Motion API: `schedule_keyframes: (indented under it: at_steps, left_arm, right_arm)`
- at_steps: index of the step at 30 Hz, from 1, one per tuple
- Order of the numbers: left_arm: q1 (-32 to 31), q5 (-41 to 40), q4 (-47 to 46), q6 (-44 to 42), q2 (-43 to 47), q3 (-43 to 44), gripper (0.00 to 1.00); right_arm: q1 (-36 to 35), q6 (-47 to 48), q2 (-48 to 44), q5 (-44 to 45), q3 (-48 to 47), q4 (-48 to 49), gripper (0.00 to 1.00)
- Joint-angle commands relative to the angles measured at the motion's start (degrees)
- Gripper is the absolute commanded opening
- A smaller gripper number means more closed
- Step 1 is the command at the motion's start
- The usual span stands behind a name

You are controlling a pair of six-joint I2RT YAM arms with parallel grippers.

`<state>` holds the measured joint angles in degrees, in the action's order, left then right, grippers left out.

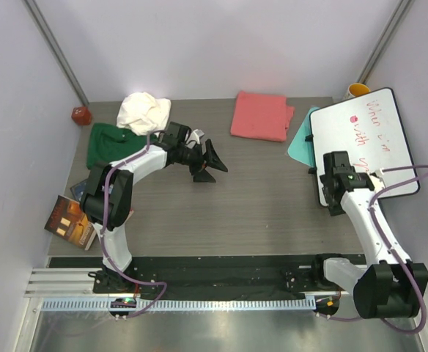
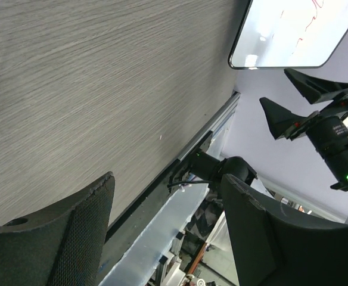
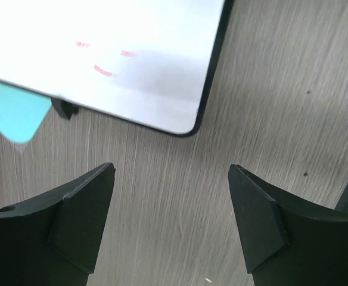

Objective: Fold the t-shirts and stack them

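The white t-shirt (image 1: 144, 111) lies crumpled at the back left of the table. Its edge rests on the dark green t-shirt (image 1: 110, 144), which lies spread by the left edge. The coral-pink t-shirt (image 1: 261, 115) lies folded at the back centre. My left gripper (image 1: 215, 165) is open and empty over bare table, just right of the white and green shirts; its fingers (image 2: 84, 220) stand wide apart. My right gripper (image 1: 331, 196) is open and empty over bare wood (image 3: 171, 179) at the whiteboard's near-left corner, far from all three shirts.
A whiteboard (image 1: 364, 139) with red writing lies at the right, over a teal sheet (image 1: 302, 143) that also shows in the right wrist view (image 3: 13, 110). A yellow cup (image 1: 358, 89) stands behind it. Books (image 1: 71, 218) lie at the left edge. A small red object (image 1: 80, 115) sits at the back left.
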<state>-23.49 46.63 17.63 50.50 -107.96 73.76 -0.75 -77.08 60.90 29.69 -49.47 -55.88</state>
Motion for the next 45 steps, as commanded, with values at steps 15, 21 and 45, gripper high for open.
schedule_keyframes:
  at_steps: [15, 21, 45]
  left_arm:
    - [0.5, 2.1, 0.6, -1.4, -0.5, 2.4, 0.73]
    - [0.6, 2.2, 0.4, -1.1, -1.2, 3.1, 0.73]
    - [0.6, 2.1, -0.3, -0.8, -1.1, 1.1, 0.73]
  right_arm:
    - [17.4, 4.4, 17.4, 4.6, -16.3, -16.0, 0.84]
    - [23.8, 10.4, 11.5, 1.7, -11.2, -12.2, 0.84]
    - [34.6, 35.1, 4.3, -16.5, 1.6, 7.6, 0.92]
